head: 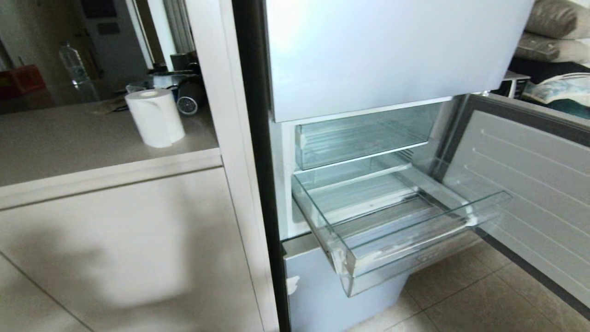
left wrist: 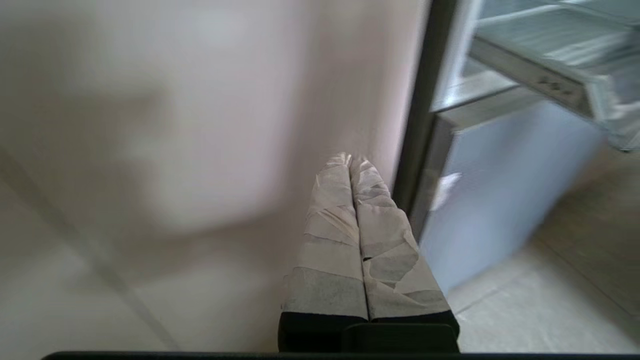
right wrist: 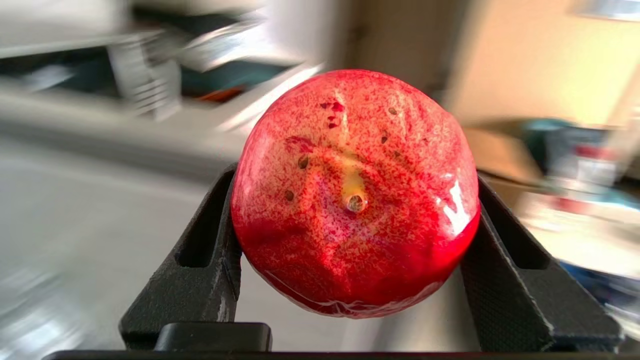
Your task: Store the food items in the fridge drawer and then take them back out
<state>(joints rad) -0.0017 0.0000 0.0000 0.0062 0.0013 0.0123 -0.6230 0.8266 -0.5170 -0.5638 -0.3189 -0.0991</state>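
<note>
Plainly, the red fruit (right wrist: pixel 355 195) sat clamped between the two black fingers (right wrist: pixel 200 260) of the right gripper (right wrist: pixel 352 280), its glossy speckled skin pressed by a pad on either side and its stem dimple facing the wrist camera. That gripper was outside the head view, so how near it stood to the fridge (head: pixel 396 50) cannot be told; behind the fruit the open fridge door and room clutter showed, smeared.

The fridge drawer (head: pixel 417 265) stood pulled well out under the shallower drawer (head: pixel 364 138), and its ribbed bottom held no food that the head view showed. The fridge door (head: pixel 530 193) hung open to the right. On that showing, whether the fruit was on its way in or had just come out cannot be settled.

If it was being stored, the next move would call for carrying the fruit over the thick front lip, lowering it to the ribbed floor, and only then spreading the fingers, since a round fruit let go high would likely roll.

The left gripper (left wrist: pixel 351 159) hung parked beside the cabinet (head: pixel 115 240), its taped fingers (left wrist: pixel 330 240) pressed together on nothing.
</note>
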